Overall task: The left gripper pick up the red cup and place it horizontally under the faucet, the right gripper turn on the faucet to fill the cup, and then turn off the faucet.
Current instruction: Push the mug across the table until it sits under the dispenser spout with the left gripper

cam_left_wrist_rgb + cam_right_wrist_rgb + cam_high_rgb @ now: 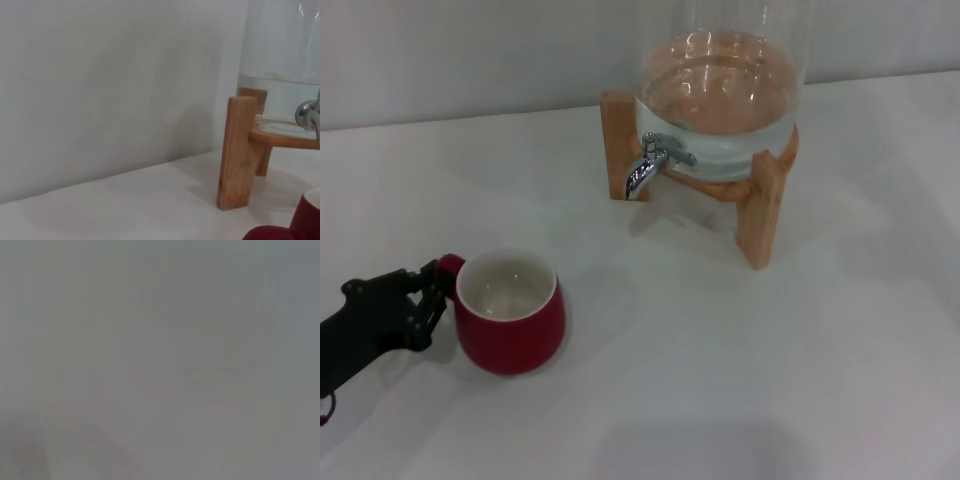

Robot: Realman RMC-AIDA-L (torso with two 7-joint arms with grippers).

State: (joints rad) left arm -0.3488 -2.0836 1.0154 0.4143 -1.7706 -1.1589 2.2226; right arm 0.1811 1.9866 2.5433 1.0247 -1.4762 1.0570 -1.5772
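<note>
The red cup (510, 335) stands upright on the white table at the front left, white inside showing, its small loop handle turned to the left. My left gripper (432, 292) is right at that handle, touching or nearly touching it, with its black forearm reaching in from the left edge. A bit of the cup's red wall shows in the left wrist view (300, 226). The chrome faucet (650, 165) points down from the glass dispenser at the back, well away from the cup; it also shows in the left wrist view (307, 114). My right gripper is out of view.
The glass dispenser (720, 90), partly filled with water, sits on a wooden stand (760, 210) at the back centre-right. A stand leg (239, 150) is close in the left wrist view. A grey wall runs behind the table. The right wrist view shows only plain grey.
</note>
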